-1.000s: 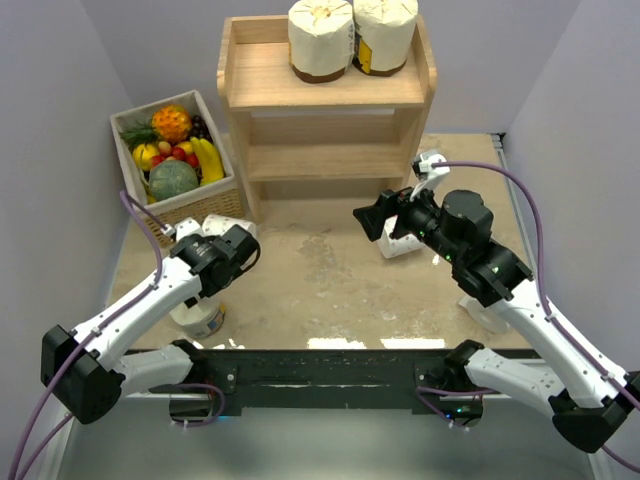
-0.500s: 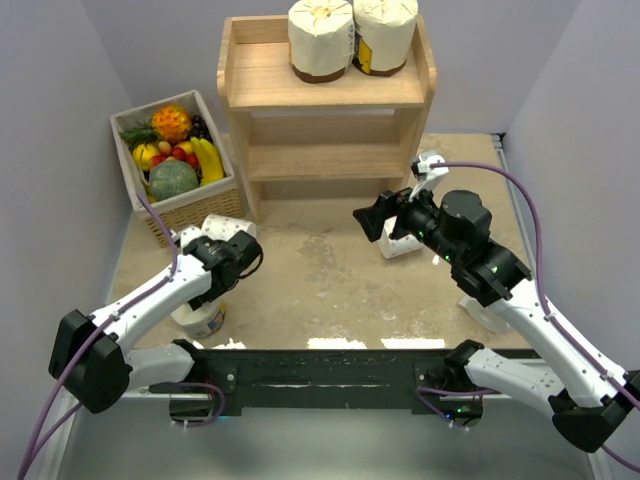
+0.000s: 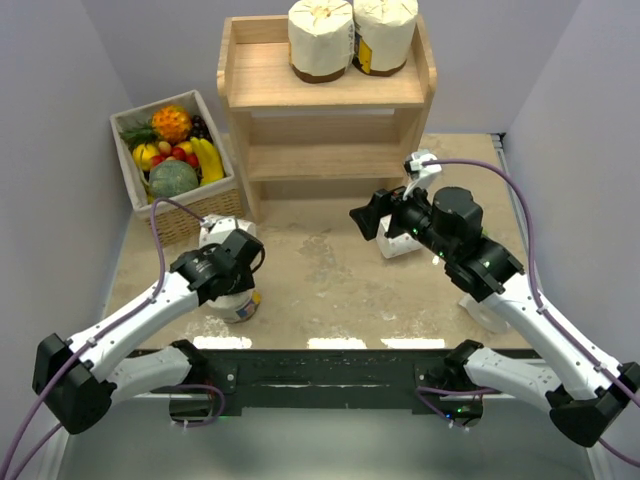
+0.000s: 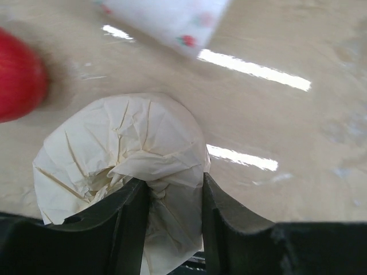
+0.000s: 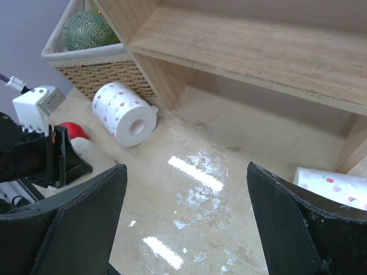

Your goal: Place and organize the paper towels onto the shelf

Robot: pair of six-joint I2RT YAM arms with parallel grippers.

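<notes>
A wicker basket [image 3: 196, 208] of fruit [image 3: 174, 179] sits at the beige table's [image 3: 330, 285] far-left corner.

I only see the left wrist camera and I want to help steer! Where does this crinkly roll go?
Observer: That crinkly roll goes on the shelf. Two cream rolls already stand toward the right of its top board, and the left part is bare.
Operator: Is the spotty roll next to anything?
Observer: It lies on its side beside the wicker basket, near the foot of the shelf.
Operator: What's the other arm doing?
Observer: The right gripper is open and holds nothing.
</notes>
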